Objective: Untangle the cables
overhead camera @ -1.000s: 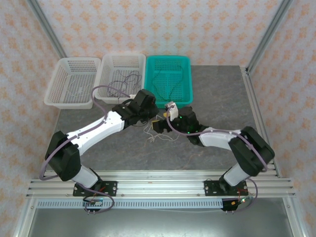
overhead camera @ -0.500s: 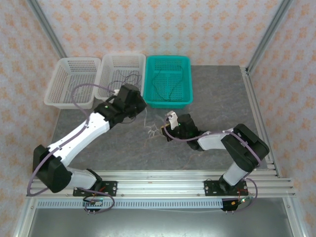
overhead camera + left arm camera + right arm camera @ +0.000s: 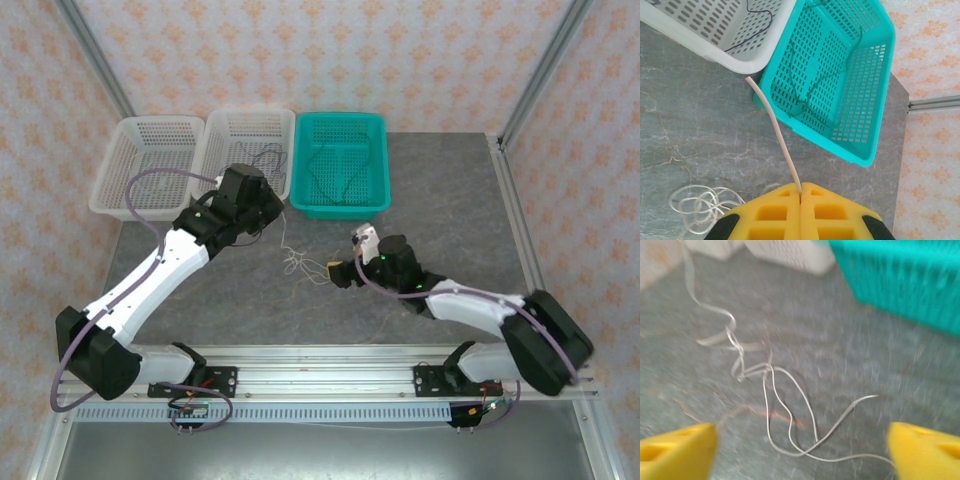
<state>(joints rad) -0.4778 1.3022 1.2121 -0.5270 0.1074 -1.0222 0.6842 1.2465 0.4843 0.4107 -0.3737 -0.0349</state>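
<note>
Your left gripper [image 3: 800, 187] clamps the whitish cable [image 3: 783, 142] tight between closed fingers, while your right gripper [image 3: 802, 442] hangs wide open over its loops at the table's [image 3: 440, 200] centre, near the teal basket [image 3: 875, 95].

left pincer [image 3: 800, 189]: moved left toward white basket [image 3: 250, 113], dragging whitish cable [image 3: 780, 141] | right pincer [image 3: 801, 442]: reopened, backed off right

The left arm [image 3: 150, 275] and right arm [image 3: 470, 303] are glossy white shells with chunky black joint housings. A thin lilac hose [image 3: 150, 180] loops along each. The left gripper [image 3: 800, 190] and right gripper [image 3: 801, 446] carry bright yellow plastic fingers [image 3: 772, 215], the left's moulded with rectangular recesses.
</note>
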